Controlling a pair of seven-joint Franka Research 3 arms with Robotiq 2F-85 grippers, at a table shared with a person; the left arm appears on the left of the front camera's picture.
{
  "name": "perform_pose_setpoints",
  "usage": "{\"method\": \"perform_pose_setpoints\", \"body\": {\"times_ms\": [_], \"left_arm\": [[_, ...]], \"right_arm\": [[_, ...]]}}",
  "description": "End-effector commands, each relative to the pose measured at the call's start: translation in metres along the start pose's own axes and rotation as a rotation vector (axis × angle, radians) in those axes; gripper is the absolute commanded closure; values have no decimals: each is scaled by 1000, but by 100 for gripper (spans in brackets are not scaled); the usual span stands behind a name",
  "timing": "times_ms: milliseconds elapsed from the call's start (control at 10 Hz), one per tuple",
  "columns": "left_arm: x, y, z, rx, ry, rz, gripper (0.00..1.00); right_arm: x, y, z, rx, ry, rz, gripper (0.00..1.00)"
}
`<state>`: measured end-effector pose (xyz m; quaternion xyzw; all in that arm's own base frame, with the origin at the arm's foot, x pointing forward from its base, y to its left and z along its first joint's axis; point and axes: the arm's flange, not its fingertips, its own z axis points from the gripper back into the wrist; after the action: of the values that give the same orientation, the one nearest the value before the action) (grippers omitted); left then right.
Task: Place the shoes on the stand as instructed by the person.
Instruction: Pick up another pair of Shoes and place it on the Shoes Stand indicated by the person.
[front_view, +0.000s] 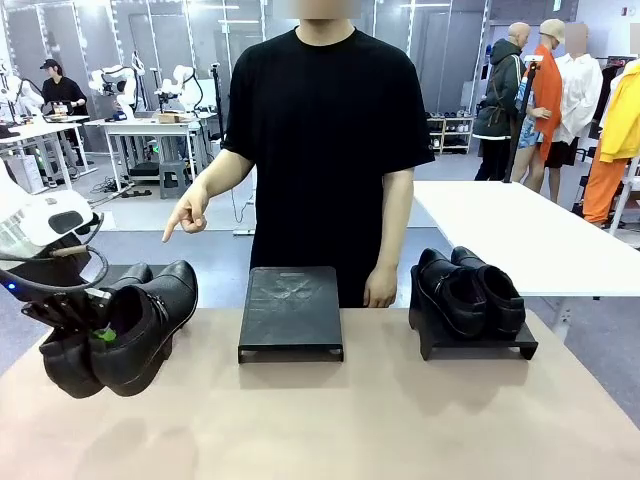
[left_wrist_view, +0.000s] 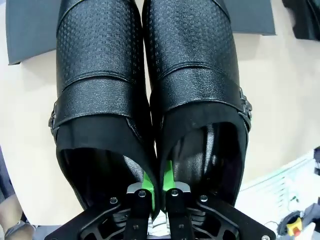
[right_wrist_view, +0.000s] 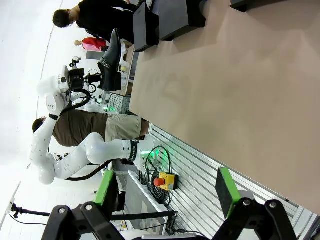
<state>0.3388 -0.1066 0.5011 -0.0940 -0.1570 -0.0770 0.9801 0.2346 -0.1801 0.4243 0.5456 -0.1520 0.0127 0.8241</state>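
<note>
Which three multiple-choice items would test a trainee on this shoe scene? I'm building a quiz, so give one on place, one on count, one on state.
1. Where does the pair of shoes that no gripper holds sit?
A. On the stand at the right
B. On the middle stand
C. On the bare table

2. How many shoes does the left gripper hold?
A. One
B. Two
C. Three

3. How is the right gripper set?
A. Shut on a shoe
B. Shut on nothing
C. Open, holding nothing

Answers:
1 A: the front view shows that pair on the right stand, while the middle stand is bare.
2 B: the left wrist view shows its green fingers pinching the touching inner sides of the buckled pair.
3 C: its green pads stand wide apart with no shoe between.
</note>
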Motion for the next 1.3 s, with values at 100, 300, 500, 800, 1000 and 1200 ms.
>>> {"method": "perform_pose_setpoints", "body": {"times_ms": [100,300,500,800,1000,1200], "left_arm": [[1,-1,-4,13,1,7,100],[1,-1,-4,13,1,7,100],[7,13,-7,17,2,26,92],[47,55,2,53,-40,8,92],[77,84,8,64,-79,-7,92],[110,109,1,111,-90,-32,92]], "right_arm": [[2,3,1,4,-13,-7,0],[2,3,1,4,-13,-7,0],[2,3,1,4,-13,-7,0],[2,3,1,4,-13,-7,0],[2,3,1,4,-13,-7,0],[2,3,1,4,-13,-7,0]]}}
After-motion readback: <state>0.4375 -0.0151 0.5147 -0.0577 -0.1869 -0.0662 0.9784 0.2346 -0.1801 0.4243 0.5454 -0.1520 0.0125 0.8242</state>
